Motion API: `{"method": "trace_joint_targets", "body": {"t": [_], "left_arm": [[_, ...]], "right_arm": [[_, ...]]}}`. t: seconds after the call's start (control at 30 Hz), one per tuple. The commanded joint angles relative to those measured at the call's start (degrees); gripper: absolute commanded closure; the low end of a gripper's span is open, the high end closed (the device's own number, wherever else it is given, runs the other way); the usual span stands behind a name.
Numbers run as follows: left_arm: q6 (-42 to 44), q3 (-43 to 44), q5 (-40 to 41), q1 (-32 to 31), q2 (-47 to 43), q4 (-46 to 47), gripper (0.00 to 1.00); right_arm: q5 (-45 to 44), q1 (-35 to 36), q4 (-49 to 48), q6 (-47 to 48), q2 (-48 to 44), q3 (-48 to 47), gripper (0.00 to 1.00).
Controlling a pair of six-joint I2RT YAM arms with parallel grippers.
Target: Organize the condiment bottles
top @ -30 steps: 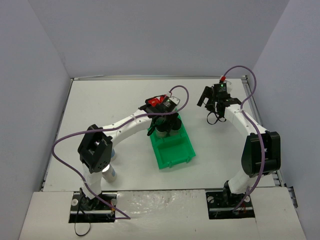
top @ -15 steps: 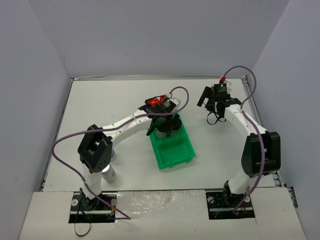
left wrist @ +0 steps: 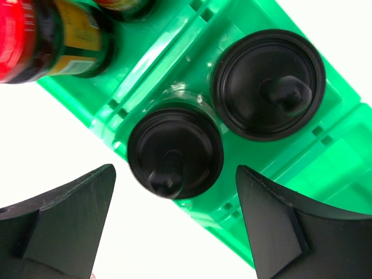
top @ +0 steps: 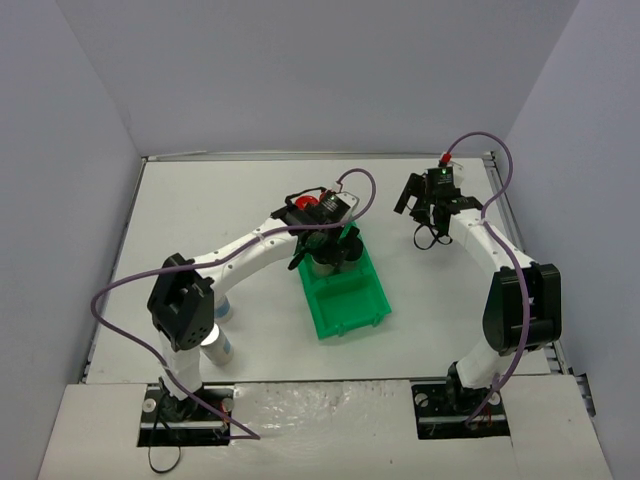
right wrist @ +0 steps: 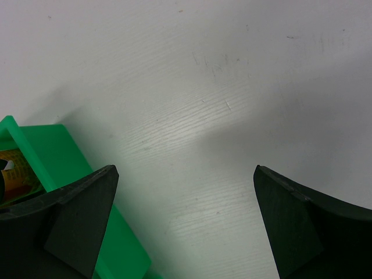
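Note:
In the left wrist view two black-capped condiment bottles (left wrist: 175,152) (left wrist: 267,84) stand side by side in the middle compartment of the green bin (left wrist: 331,157). Two dark jars with red caps (left wrist: 23,40) (left wrist: 125,6) stand in the compartment beyond. My left gripper (left wrist: 174,232) hangs open just above the nearer black cap, its fingers (left wrist: 64,226) apart from it on both sides. From above, the left gripper (top: 325,248) covers the bin's far end. My right gripper (right wrist: 183,226) is open over bare table to the right of the bin (right wrist: 58,157).
Two clear bottles with silver caps (top: 222,347) (top: 224,310) stand on the table beside the left arm's base, partly hidden by it. The bin's near compartment (top: 352,305) holds nothing. The right arm (top: 425,205) sits at the back right.
My left gripper has opened and let go of the nearer black-capped bottle, which now stands in the bin. The left arm's lower link shifted slightly left. The right arm has not moved.

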State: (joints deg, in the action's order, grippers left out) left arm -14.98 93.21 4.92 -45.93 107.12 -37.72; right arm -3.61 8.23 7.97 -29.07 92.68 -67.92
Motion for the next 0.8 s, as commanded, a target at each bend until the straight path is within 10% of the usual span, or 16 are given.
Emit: {"method": "trace_joint_targets", "body": {"t": [0.0, 0.33, 0.77], "left_arm": [[0.42, 4.46, 4.86, 0.14, -7.12, -2.25, 0.18], [-12.69, 2.49, 25.77, 1.40, -13.98, -15.49, 0.17], [-23.34, -13.19, 28.48, 13.02, -29.32, -18.40, 0.04]], "right_arm": [[-0.61, -0.32, -1.81, -0.11, -1.08, -0.46, 0.00], [-0.52, -0.32, -1.90, -0.11, -1.10, 0.07, 0.00], [0.65, -0.06, -3.25, -0.29, 0.48, 0.74, 0.00]]}}
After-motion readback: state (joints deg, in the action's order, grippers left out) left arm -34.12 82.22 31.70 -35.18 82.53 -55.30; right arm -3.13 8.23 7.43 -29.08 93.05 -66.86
